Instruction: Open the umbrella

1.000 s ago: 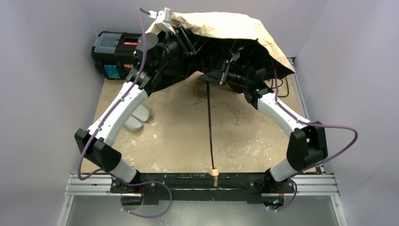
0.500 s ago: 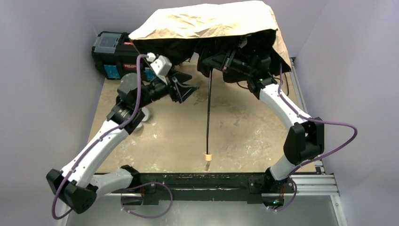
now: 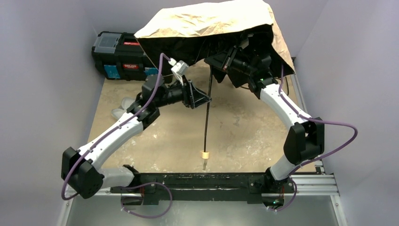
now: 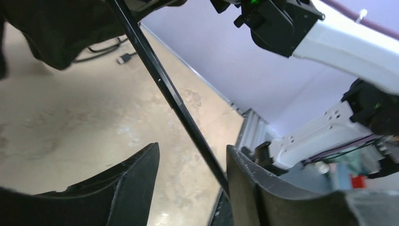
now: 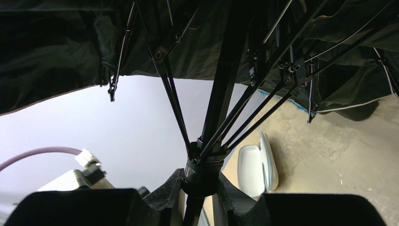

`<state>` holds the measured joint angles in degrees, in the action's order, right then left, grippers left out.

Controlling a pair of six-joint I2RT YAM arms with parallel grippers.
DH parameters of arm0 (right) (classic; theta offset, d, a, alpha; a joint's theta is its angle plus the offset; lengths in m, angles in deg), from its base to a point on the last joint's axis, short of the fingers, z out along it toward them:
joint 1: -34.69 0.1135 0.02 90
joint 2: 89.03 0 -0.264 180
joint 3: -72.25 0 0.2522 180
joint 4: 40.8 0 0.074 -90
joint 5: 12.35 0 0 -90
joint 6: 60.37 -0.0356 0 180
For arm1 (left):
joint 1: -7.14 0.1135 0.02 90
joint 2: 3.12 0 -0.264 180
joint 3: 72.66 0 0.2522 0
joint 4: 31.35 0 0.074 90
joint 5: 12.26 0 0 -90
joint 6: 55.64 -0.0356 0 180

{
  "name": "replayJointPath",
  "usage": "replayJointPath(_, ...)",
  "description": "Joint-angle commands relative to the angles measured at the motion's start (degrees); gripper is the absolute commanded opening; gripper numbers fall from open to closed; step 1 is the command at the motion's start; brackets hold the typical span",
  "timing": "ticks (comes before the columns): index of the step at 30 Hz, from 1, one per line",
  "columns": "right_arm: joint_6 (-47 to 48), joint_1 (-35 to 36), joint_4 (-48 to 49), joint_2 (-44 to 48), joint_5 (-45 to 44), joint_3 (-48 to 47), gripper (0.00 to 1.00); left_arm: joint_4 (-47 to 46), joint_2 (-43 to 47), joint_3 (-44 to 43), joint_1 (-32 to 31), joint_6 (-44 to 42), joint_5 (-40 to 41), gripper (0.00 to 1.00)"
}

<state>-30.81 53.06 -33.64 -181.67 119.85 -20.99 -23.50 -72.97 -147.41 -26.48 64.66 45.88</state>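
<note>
The umbrella's tan canopy (image 3: 211, 21) is spread at the back, its black lining and ribs (image 5: 263, 70) seen from beneath. Its thin black shaft (image 3: 206, 125) slants down to the pale wooden knob (image 3: 204, 155), which hangs near the table's front edge. My right gripper (image 3: 215, 63) is under the canopy, shut on the black runner (image 5: 203, 172) where the ribs meet the shaft. My left gripper (image 3: 205, 100) is open at mid-shaft. In the left wrist view the shaft (image 4: 164, 89) passes between the open gripper's (image 4: 193, 160) fingers, close against the right finger (image 4: 254, 188).
A black toolbox (image 3: 117, 55) stands at the back left. A pale white case (image 3: 121, 106) lies on the table left of my left arm, also in the right wrist view (image 5: 254, 169). Purple walls close in left, right and back. A cable (image 4: 108, 47) lies under the canopy.
My left gripper left the canopy edge, swung down and right, and now straddles the shaft. The canopy rose and spread; the knob lifted away from the front rail.
</note>
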Motion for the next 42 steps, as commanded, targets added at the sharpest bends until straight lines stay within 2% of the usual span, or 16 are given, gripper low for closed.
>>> replayJointPath(1,-0.17,0.21,2.45,1.39,-3.04,-2.92,0.0,-9.05,-3.79,-1.87,-1.63,15.86,-0.04,0.49)
replayJointPath(3,0.08,0.25,2.6,1.47,-3.13,-2.61,0.0,-12.42,-5.83,-1.96,-1.86,20.32,0.07,0.45)
replayJointPath(4,0.19,0.23,2.79,1.48,-3.1,-2.11,0.0,-14.42,-6.59,-1.86,-1.83,22.34,0.05,0.37)
replayJointPath(5,0.3,0.18,2.9,1.65,-3.09,-1.71,0.0,-16.32,-7.1,-1.92,-1.85,23.68,0.46,0.28)
replayJointPath(7,0.58,0.21,3.24,2.2,-2.49,-0.33,0.04,-17.83,-7.34,-2.36,-1.8,24.46,1.95,0.01)
replayJointPath(8,0.82,0.25,3.25,2.54,-2.25,0.3,0.17,-17.79,-7.37,-2.75,-1.75,24.99,2.8,0.0)
replayJointPath(10,1.45,0.26,2.76,3.52,-1.83,1.68,0.49,-17.66,-7.79,-4.11,-1.08,26.47,3.93,0.0)
replayJointPath(13,3.48,0.02,-0.07,5.44,0.48,3.51,0.82,-16.31,-8.17,-5.78,0.2,28.01,6.14,0.0)
replayJointPath(16,6.15,-0.19,-3.66,8.68,3.65,6.8,0.97,-14.36,-9.02,-7.27,1.56,30.86,8.57,0.0)
replayJointPath(23,8.38,0.59,-5.36,16.76,4.2,16.86,0.99,-17.54,-11.99,-9.29,3.18,31.93,11.62,0.0)
replayJointPath(26,7.86,1.8,-3.81,16.8,4.95,17.76,0.96,-18.16,-12.95,-10.86,3.39,31.38,13.19,0.0)
replayJointPath(35,10.66,7.31,-2.99,15.3,4.75,18.29,0.78,-18.92,-14.63,-16.21,4.36,31.39,13.54,0.0)
replayJointPath(37,10.7,8.17,-2.22,14.6,4.42,17.93,0.64,-19.4,-14.19,-16.75,4.46,30.82,13.43,0.0)
replayJointPath(40,10.36,9.21,-0.36,13.9,6.02,16.42,0.26,-19.97,-14.1,-17.68,5.89,30.19,13.8,0.0)
replayJointPath(41,10.46,9.57,0.52,13.96,6.88,16.1,0.08,-20.42,-14.54,-18.44,6.92,29.61,13.71,0.0)
replayJointPath(42,10.93,10.16,0.96,14.37,7.4,15.85,0.0,-20.78,-15.32,-19.62,8.31,29.03,13.68,0.0)
